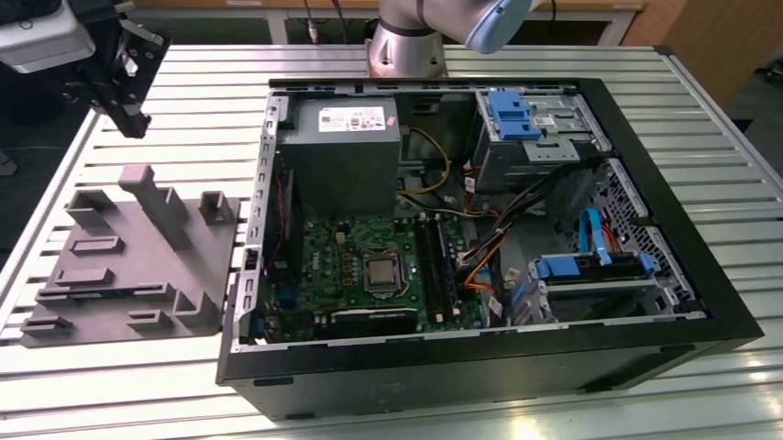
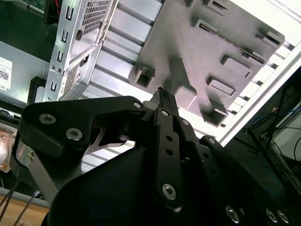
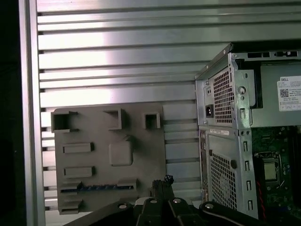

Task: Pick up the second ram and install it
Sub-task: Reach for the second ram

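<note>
Gripper (image 1: 132, 121) fingers were pressed together, with nothing to see between them. It hung in the air over the slatted metal table (image 1: 551, 64), by the far end of the gray holder (image 1: 135, 247), at the exterior view's left. It touched nothing.

In both wrist views the fingertips (image 2: 160, 92) came to one thin point. In the second wrist view the gray holder (image 2: 197, 52) sat past the tips, with its blocks and slots sticking up.

In the first wrist view the second ram (image 3: 101, 187) lay flat in a long slot of the gray holder (image 3: 108, 141). It was a thin dark stick with a bit of blue shine. The gripper (image 3: 163, 181) was up above it and did not touch it.

A big black computer case (image 1: 490, 371) lay open on the table, just beside the holder, at the exterior view's right. Inside it was the green motherboard (image 1: 336, 261) with a shiny square chip (image 1: 381, 272) in the middle. A gray power box (image 1: 336, 156) sat at the far end of the case. Blue plastic parts (image 1: 512, 115) and bunches of wires (image 1: 478, 261) filled the other side. The round base of the arm (image 1: 406, 46) stood on the table behind the case.
</note>
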Robot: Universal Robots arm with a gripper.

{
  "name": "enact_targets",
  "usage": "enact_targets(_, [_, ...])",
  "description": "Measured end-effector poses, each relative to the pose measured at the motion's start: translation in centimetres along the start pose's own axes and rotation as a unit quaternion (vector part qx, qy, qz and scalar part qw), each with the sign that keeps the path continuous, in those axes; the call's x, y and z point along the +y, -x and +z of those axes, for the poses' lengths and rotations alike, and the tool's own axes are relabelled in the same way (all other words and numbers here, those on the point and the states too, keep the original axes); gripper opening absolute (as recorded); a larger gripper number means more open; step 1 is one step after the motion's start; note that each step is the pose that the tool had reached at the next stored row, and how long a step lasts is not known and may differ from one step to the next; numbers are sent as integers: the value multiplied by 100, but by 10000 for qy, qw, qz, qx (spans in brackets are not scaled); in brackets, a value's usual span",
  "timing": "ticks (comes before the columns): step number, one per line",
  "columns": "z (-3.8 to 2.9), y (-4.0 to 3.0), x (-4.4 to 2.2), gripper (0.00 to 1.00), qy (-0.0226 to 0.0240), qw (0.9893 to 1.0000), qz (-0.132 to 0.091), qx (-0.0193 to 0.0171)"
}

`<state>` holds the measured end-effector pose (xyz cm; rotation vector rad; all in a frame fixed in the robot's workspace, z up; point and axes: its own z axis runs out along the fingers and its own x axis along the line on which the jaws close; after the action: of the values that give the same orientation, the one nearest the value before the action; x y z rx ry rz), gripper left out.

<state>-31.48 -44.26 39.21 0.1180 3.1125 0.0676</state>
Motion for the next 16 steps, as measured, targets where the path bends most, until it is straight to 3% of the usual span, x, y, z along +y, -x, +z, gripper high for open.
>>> enact_targets(16, [-5, -106, -80, 11, 0, 10000, 0, 0])
